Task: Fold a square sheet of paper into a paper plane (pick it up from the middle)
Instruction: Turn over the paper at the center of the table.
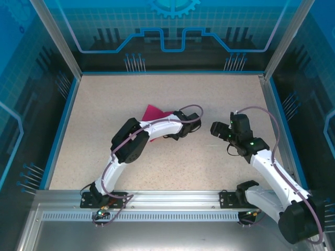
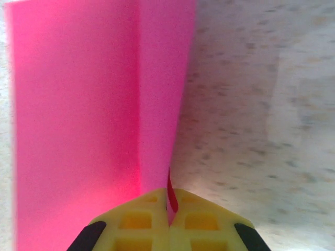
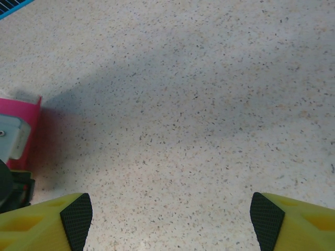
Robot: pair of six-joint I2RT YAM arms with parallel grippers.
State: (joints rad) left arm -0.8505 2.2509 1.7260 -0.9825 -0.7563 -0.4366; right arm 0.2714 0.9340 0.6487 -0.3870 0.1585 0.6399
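A speckled beige counter (image 1: 167, 99) takes up the middle of the overhead view, its surface flecked with small dark and tan grains. A thin blue border (image 1: 170, 72) runs around its edges. Clear panels rise on the far side and on both flanks. The back panel (image 1: 172, 31) carries printed blue circuit-like lines and part of a gear emblem (image 1: 174, 6). Silver posts (image 1: 56, 36) stand at the two far corners. A slotted aluminium rail (image 1: 172, 198) lies along the near edge. In the right wrist view, a soft grey shadow (image 3: 157, 89) crosses the counter diagonally.
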